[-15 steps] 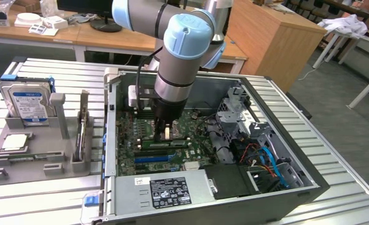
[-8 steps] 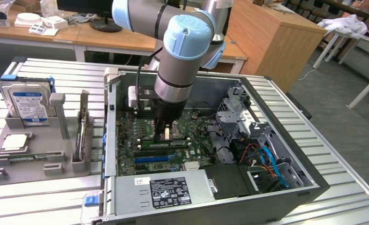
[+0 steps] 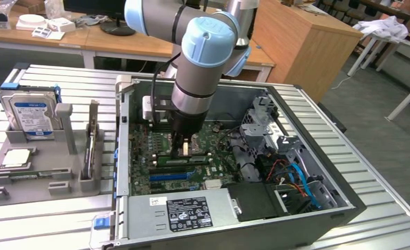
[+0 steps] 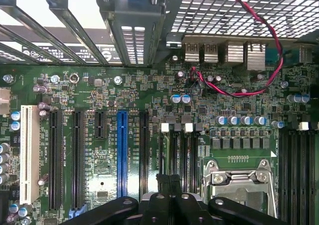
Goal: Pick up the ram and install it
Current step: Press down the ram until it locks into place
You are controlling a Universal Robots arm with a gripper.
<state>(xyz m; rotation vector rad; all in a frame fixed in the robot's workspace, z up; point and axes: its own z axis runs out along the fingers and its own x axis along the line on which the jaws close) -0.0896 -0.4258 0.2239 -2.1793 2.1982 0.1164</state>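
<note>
The ram (image 3: 190,158), as best I can read it, is the narrow green stick lying along the memory slots of the motherboard (image 3: 222,136), directly under the claw (image 3: 182,149) inside the open computer case (image 3: 330,205). The claw is fully closed, its tips together right at the stick's top edge.

To do this step well, I judge the stick must sit square over one slot with its ends inside the white latches (image 4: 165,128), and the push should go straight down, evenly, with no sideways lean that could stress the board.

In the wrist view the closed claw (image 4: 169,185) points at the slots beside the processor socket (image 4: 238,182), and its own black body covers the spot where the stick would be. So I cannot tell whether the claw pinches the ram or only rests on it, nor whether the ram is seated. A hard drive (image 3: 32,112) stands on the counter (image 3: 59,221), well apart.
</note>
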